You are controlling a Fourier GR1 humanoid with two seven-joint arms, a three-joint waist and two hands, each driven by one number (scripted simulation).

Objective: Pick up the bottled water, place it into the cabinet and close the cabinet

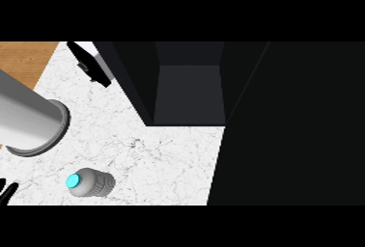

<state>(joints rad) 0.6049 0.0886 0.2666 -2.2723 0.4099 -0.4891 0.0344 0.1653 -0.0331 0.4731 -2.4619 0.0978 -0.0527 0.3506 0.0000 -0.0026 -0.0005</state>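
Bottled water (90,183) upright; left hand (7,189) mostly cut off.

White marble counter (164,154) lies bare between the bottled water (90,183) and the dark cabinet (189,91), whose opening stands unblocked; its open door (292,125) walls off the right, a steel cylinder (28,120) crowds the left

Even, bright lighting on the marble counter (164,154).
The open cabinet (189,91) interior stays very dark; shadows are faint, with no glare.
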